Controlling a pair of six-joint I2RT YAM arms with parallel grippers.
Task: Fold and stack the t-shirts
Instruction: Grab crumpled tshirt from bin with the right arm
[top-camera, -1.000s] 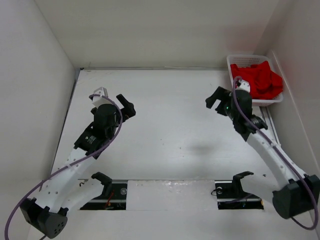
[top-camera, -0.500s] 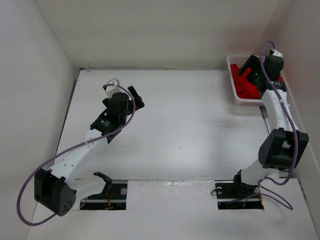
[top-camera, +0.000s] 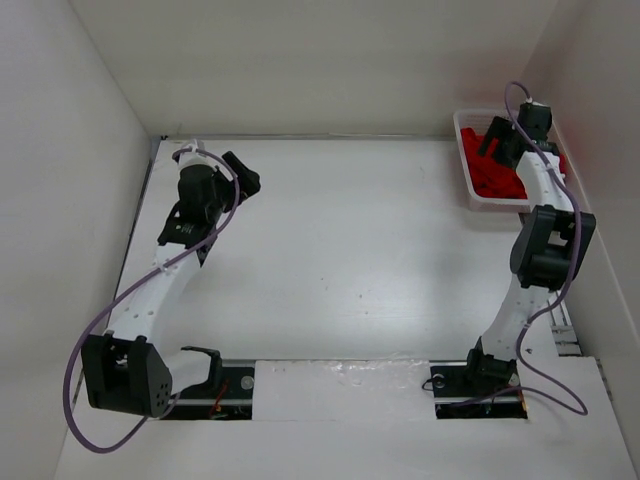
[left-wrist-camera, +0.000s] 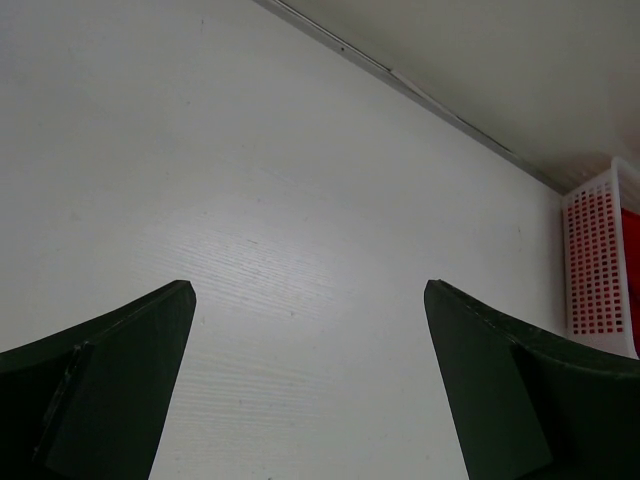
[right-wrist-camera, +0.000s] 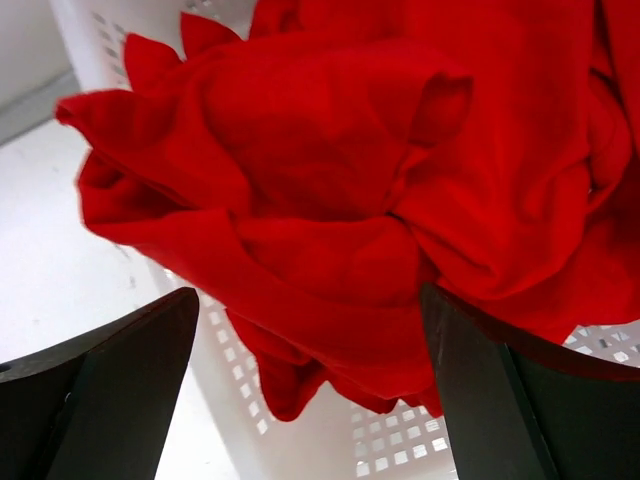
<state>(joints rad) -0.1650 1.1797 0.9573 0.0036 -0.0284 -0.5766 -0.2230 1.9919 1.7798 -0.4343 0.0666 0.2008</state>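
Note:
Crumpled bright red t-shirts (top-camera: 492, 176) lie heaped in the white slotted basket (top-camera: 478, 196) at the far right of the table. In the right wrist view the red heap (right-wrist-camera: 340, 190) fills the frame over the basket wall (right-wrist-camera: 330, 440). My right gripper (top-camera: 497, 140) hangs over the basket, open, its fingers (right-wrist-camera: 120, 390) wide on either side of the cloth, gripping nothing. My left gripper (top-camera: 240, 178) is open and empty over the bare far-left part of the table; in its wrist view its gripper (left-wrist-camera: 310, 380) shows only white tabletop between the fingers.
White walls close the table at the back and both sides. The basket also shows at the right edge of the left wrist view (left-wrist-camera: 598, 260). Two black brackets (top-camera: 205, 360) (top-camera: 480, 362) and a metal rail sit at the near edge.
My right arm has stretched out from mid-table to the basket and now hovers over the red shirts. My left arm has swung back towards the far wall.

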